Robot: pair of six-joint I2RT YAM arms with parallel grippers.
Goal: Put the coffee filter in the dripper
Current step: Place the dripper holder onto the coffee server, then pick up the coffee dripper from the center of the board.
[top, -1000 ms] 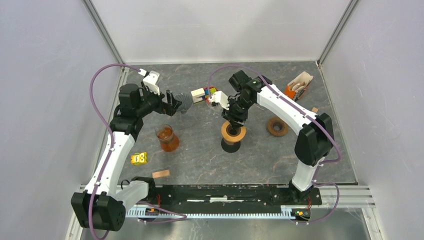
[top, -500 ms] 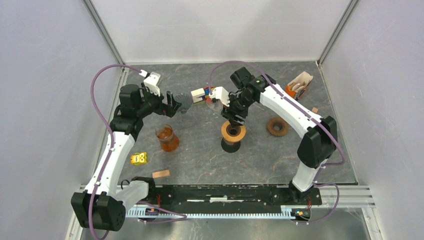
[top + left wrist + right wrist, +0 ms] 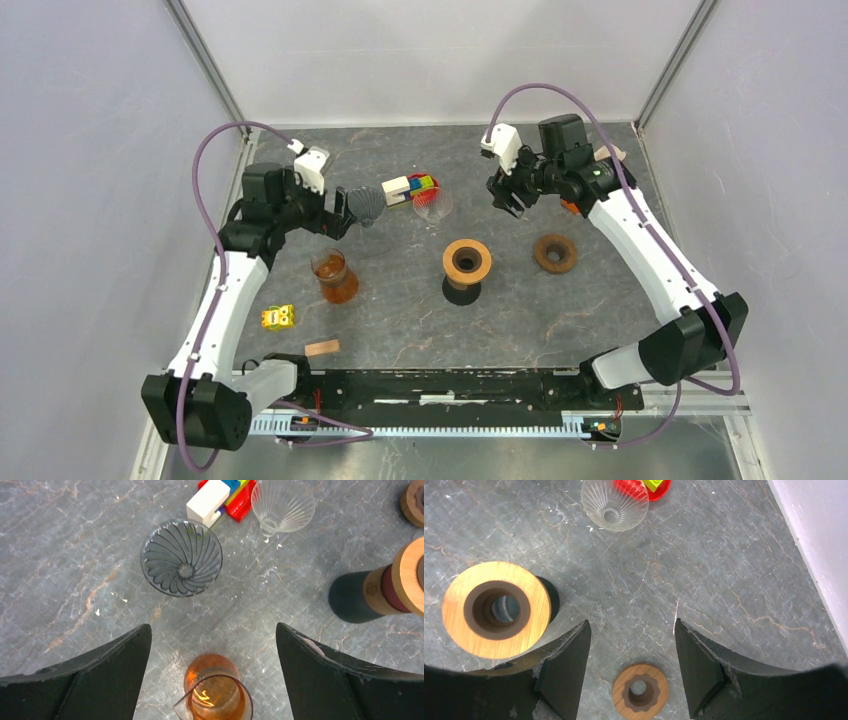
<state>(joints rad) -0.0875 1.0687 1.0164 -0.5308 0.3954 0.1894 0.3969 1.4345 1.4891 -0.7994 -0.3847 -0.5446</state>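
Swinging away from the wooden-topped stand [image 3: 466, 262], the right arm now reaches well back and to the stand's right, where the tan filter holder [image 3: 610, 153] sits mostly hidden behind its forearm. The left arm has barely shifted. The right claw [image 3: 631, 625] is spread wide and carries nothing, so I judge it is going to fetch a filter, though no filter shows clearly in any view. The left claw [image 3: 212, 630] is likewise wide open and empty. It hangs left of the stand, above the grey dripper [image 3: 181, 557], probably ready to steady it.

On the surface [image 3: 400, 320] I count:
- two cone drippers: that grey one and the clear glass dripper [image 3: 614, 502] behind the stand
- one stand
- one loose wooden ring [image 3: 640, 691] to its right
- one carafe [image 3: 215, 690] of amber liquid to its left
- one cluster of toy blocks [image 3: 410, 187]
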